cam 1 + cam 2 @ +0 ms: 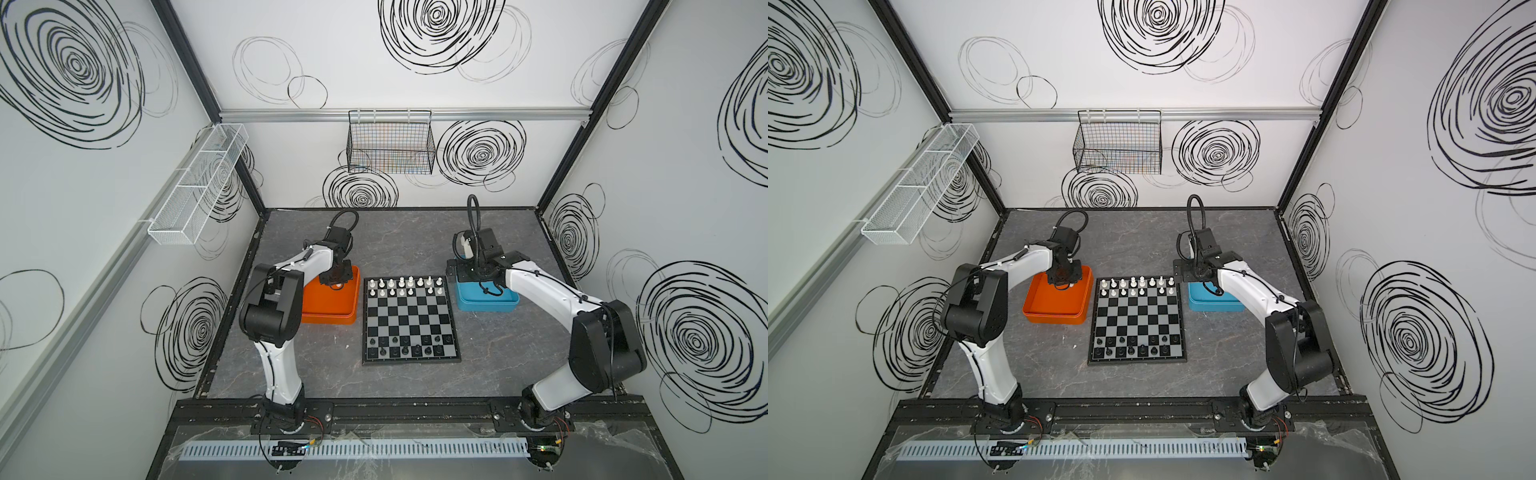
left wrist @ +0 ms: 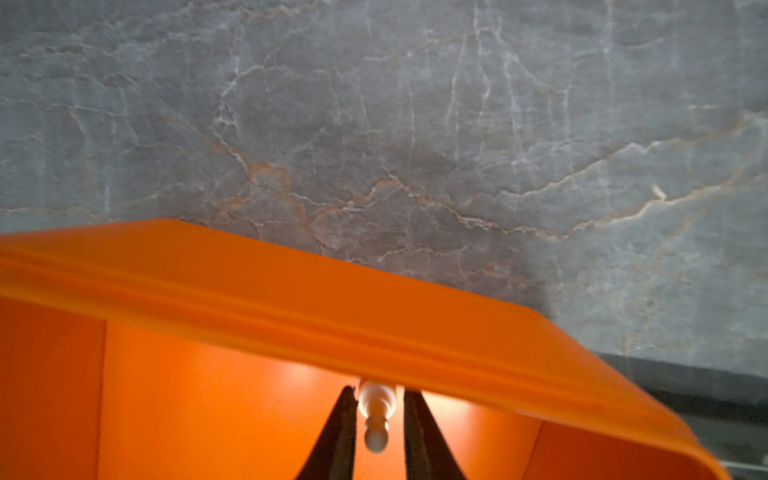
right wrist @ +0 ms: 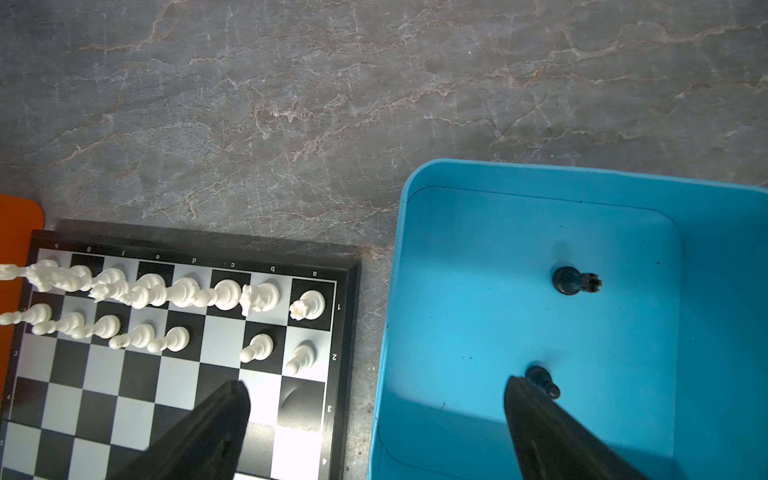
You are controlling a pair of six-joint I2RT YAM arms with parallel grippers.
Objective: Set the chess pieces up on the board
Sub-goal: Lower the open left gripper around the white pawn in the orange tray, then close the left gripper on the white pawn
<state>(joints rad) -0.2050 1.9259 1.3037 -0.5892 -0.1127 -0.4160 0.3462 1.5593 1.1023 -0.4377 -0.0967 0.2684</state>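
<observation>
Your left gripper [image 2: 380, 390] pinches a white pawn [image 2: 376, 415], long axis along the fingers [image 2: 336, 436], by the orange tray's [image 2: 291, 299] far edge, board [image 1: 411, 320] just to its right; your right gripper [image 3: 377, 382] gapes wide.

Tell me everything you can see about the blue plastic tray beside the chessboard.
The blue plastic tray is a shallow rectangular bin with rounded corners, a raised rim and a smooth, slightly glossy floor. It sits flat on the grey marbled table, right of the black and silver chessboard in both top views, with a strip of table between them. A larger black chess piece and a smaller black chess piece rest apart on its floor. One finger of the open right gripper hangs above it.
</observation>
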